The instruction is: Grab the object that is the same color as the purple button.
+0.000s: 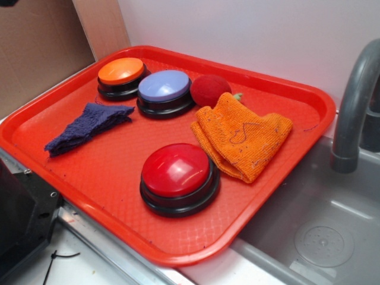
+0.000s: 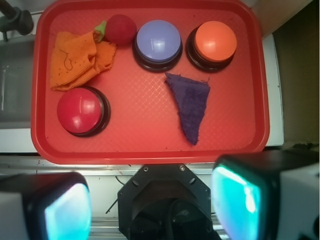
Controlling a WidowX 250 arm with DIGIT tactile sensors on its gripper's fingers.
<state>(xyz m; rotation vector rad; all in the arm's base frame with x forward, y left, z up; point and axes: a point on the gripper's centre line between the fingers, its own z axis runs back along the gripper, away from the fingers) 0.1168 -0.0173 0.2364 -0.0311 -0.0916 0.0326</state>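
Observation:
A small dark purple knitted rag (image 1: 86, 127) (image 2: 190, 103) lies flat on the left part of the red tray (image 1: 119, 214) (image 2: 150, 145). The purple button (image 1: 164, 90) (image 2: 158, 43), lavender dome on a black base, stands behind it. In the wrist view my gripper (image 2: 152, 205) hangs high over the tray's near edge, open, with nothing between its two teal-padded fingers (image 2: 67, 210). The rag lies ahead of it, slightly right of centre. The gripper does not show in the exterior view.
An orange button (image 1: 121, 76) (image 2: 215, 44), a big red button (image 1: 177, 176) (image 2: 81, 111), a red ball (image 1: 209, 89) (image 2: 120, 29) and a folded orange cloth (image 1: 242, 134) (image 2: 77, 59) share the tray. A sink (image 1: 320, 237) with a grey faucet (image 1: 354, 101) lies to the right; the robot base (image 2: 167, 205) sits below.

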